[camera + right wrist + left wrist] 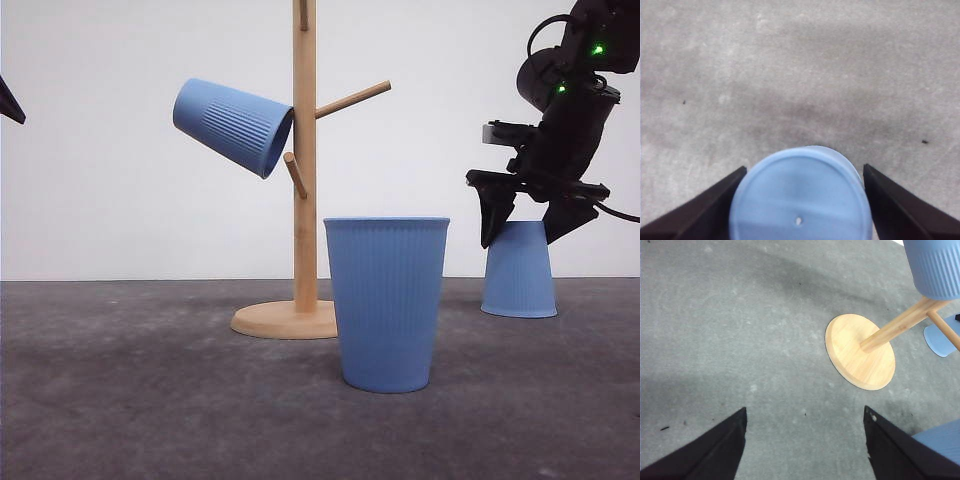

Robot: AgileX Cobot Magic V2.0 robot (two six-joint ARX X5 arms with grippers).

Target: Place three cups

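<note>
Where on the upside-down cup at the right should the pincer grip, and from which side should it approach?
Grip the upside-down cup across its ribbed side wall just below the flat base, coming from above. It stands mouth-down and narrows upward, and the open right pincer already straddles it.

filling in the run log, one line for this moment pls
rack: one cup hung | table: upright cup, upside-down cup | right gripper: jaws open, straddling upside-down cup | left gripper: open
</note>
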